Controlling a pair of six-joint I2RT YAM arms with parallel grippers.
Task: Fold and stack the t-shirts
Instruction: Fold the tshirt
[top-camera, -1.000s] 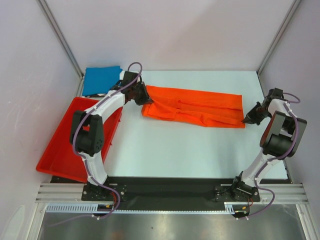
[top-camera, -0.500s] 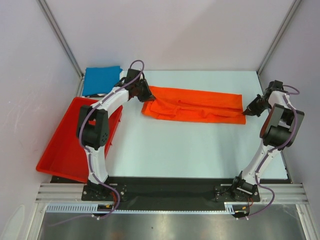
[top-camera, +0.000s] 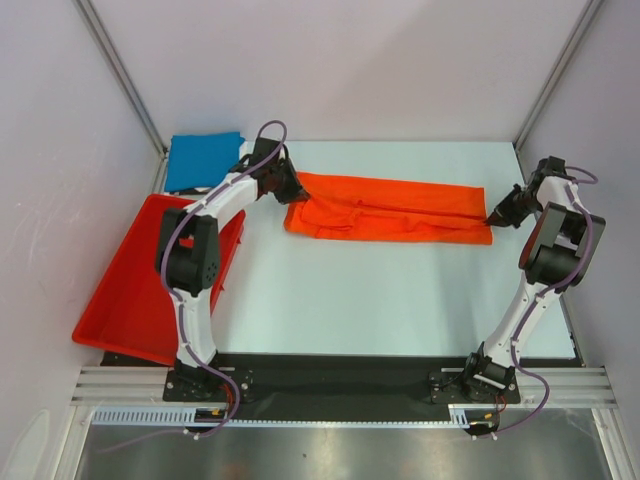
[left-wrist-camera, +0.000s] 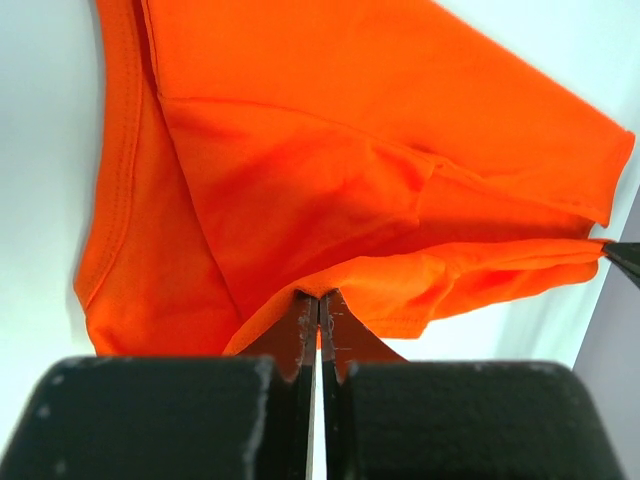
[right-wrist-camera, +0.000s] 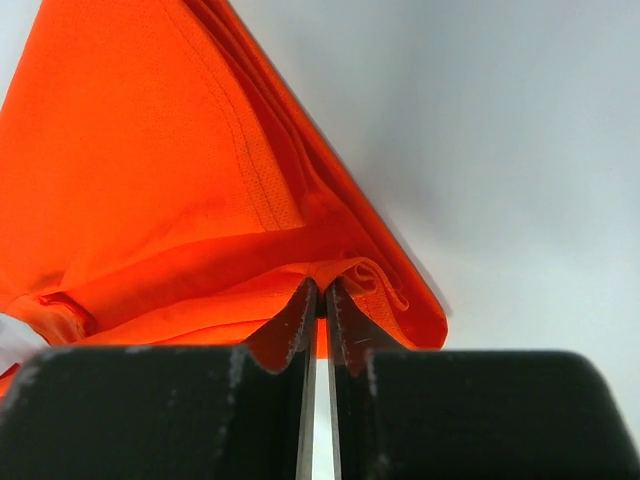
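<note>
The orange t-shirt (top-camera: 390, 212) lies on the table as a long strip folded lengthwise, running left to right across the middle. My left gripper (top-camera: 297, 197) is shut on the strip's left end; in the left wrist view the fabric (left-wrist-camera: 300, 150) bunches at the gripper (left-wrist-camera: 319, 296). My right gripper (top-camera: 491, 219) pinches the right end, and in the right wrist view the hem of the orange t-shirt (right-wrist-camera: 150, 180) is caught between its nearly closed tips (right-wrist-camera: 320, 288). The blue t-shirt (top-camera: 203, 158) lies folded in the back left corner.
A red plastic tray (top-camera: 130, 290) sits tilted over the table's left edge, beside the left arm. Enclosure walls and frame posts stand close behind the blue t-shirt and to the right of the right gripper.
The right gripper has carried the strip's right end toward the back, so the strip lies straighter. The left arm's elbow has swung in while its gripper stayed on the left end.
</note>
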